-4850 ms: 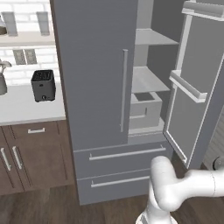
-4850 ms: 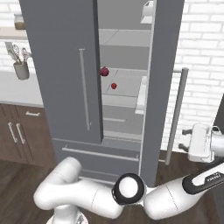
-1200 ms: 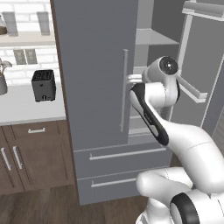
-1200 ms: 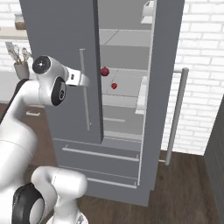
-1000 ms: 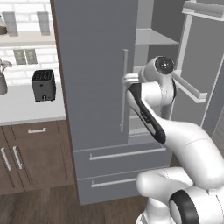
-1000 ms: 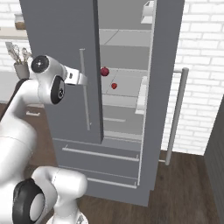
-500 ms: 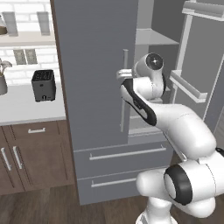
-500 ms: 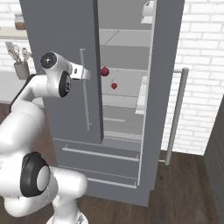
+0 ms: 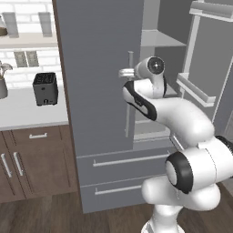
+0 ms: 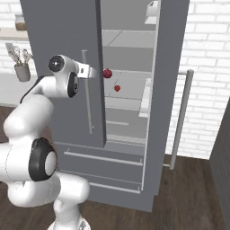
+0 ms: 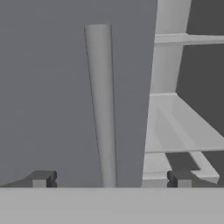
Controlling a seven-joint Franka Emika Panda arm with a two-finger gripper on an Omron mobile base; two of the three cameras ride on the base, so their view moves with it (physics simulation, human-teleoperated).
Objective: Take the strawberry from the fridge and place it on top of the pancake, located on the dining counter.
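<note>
You are seeing a grey fridge (image 10: 63,36) with pale grey shelves (image 10: 128,85), a tiny bright red strawberry (image 10: 117,88), a dark red fruit (image 10: 107,73), a black toaster (image 9: 45,88), brown cabinets (image 9: 32,159) and white brick wall (image 10: 204,54).

Fridge (image 10: 67,27): stands right of the bench (image 9: 27,111); left door shut, right door (image 10: 168,90) swung open.
Door handle (image 11: 101,105): upright on the shut left door, near its inner edge.
Shelves (image 10: 128,85): inside the open right half, stacked one above another.
Strawberry (image 10: 117,88): on a middle shelf, just right of and below the larger fruit (image 10: 108,73).
Drawers (image 9: 123,161): two, below the doors, one over the other.
Toaster (image 9: 45,88): on the bench, left of the fridge.
Cabinets (image 9: 32,159): under the bench.
Hand (image 11: 109,179): spread wide before the shut left door, straddling the handle's upper part, level with the fruit shelf.
</note>
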